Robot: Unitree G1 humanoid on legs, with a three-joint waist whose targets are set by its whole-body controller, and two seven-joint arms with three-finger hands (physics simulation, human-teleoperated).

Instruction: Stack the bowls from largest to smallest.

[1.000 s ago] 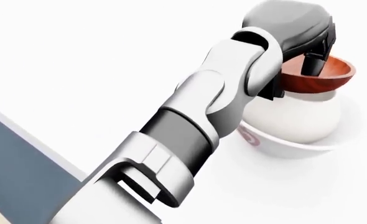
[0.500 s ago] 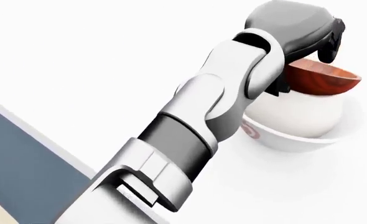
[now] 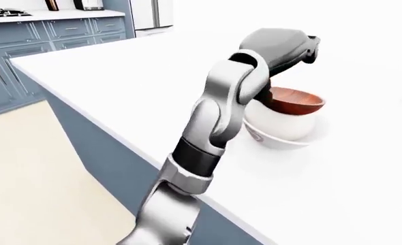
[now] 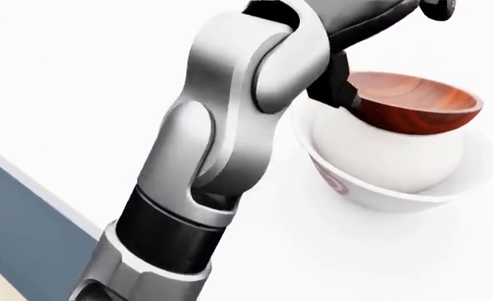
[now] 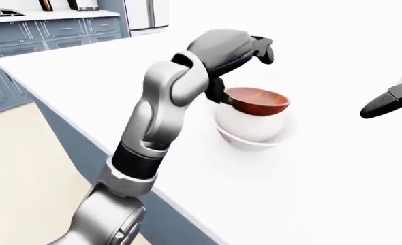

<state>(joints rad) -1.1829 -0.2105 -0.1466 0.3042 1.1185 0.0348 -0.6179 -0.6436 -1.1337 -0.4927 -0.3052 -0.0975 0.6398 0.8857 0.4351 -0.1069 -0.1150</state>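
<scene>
Wooden bowl released on top of the stack

The left hand (image 5: pixel 259 48) is seen lifted clear, fingers loosened, holding nothing; a second ago the brown bowl (image 4: pixel 413 103) was gripped. It is now nested at centre-right in the white bowls (image 4: pixel 380 188) on the bench (image 3: pixel 153 76).

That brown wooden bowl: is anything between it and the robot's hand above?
Nothing visible. The wooden bowl sits on the white bowls, and the left hand hangs just above it with only open air between.

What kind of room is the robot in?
Most likely a kitchen. Blue cabinets with drawers line the far wall, a stove top sits on their counter, and stacked bowls rest on a big white counter.
</scene>
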